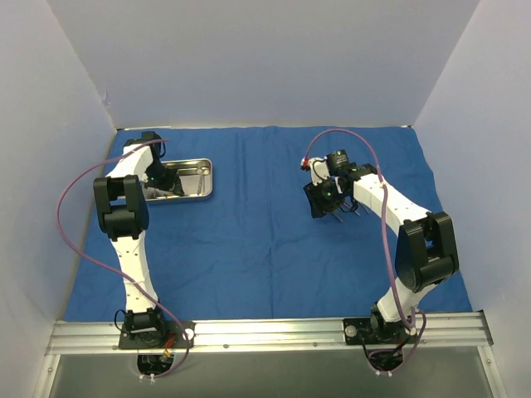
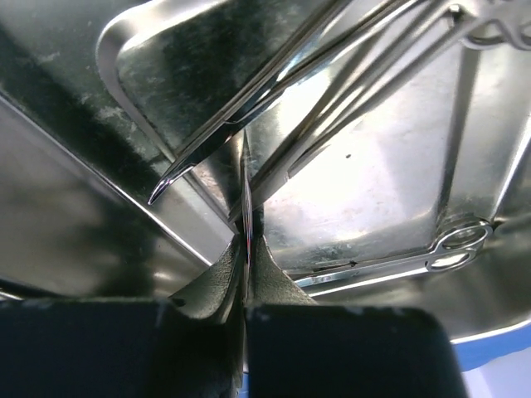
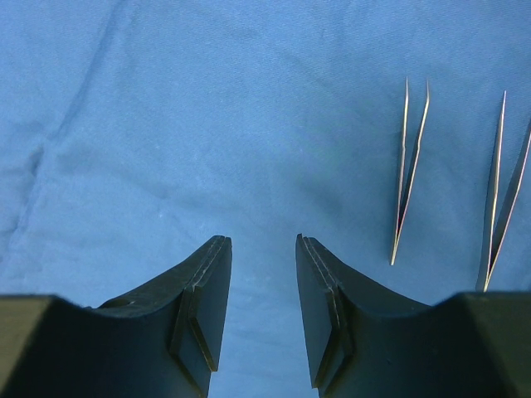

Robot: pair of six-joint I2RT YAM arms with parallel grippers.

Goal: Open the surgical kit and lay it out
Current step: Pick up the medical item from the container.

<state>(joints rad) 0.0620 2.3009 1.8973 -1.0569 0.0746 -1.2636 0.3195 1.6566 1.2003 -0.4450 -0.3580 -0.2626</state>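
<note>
Item: surgical kit, partly laid out. Royal-blue cloth [image 1: 265,240] lies spread flat over the table and fills the middle of the top view, with faint creases across it. Steel tray [image 1: 208,177], shallow and rectangular, sits on the cloth in the upper left of the top view. Its shiny floor [image 2: 390,166] fills the left wrist view. Contents of tray: several long slim instruments [image 2: 332,91] that cross from upper right to centre, one ending in a curved tip, and a ring-handled pair [image 2: 455,246] that lies flat at right. Left gripper [image 2: 247,253] is down inside the tray, its jaws pressed together on a thin steel instrument [image 2: 247,191] seen edge-on; which piece this is cannot be told. Right gripper [image 3: 264,282] hangs over bare cloth [image 3: 166,124] right of centre in the top view [image 1: 332,203], jaws partly apart with nothing between them. Two tweezers [image 3: 411,166] [image 3: 502,191] lie side by side on the cloth at the right of the right wrist view, apart from the fingers.
</note>
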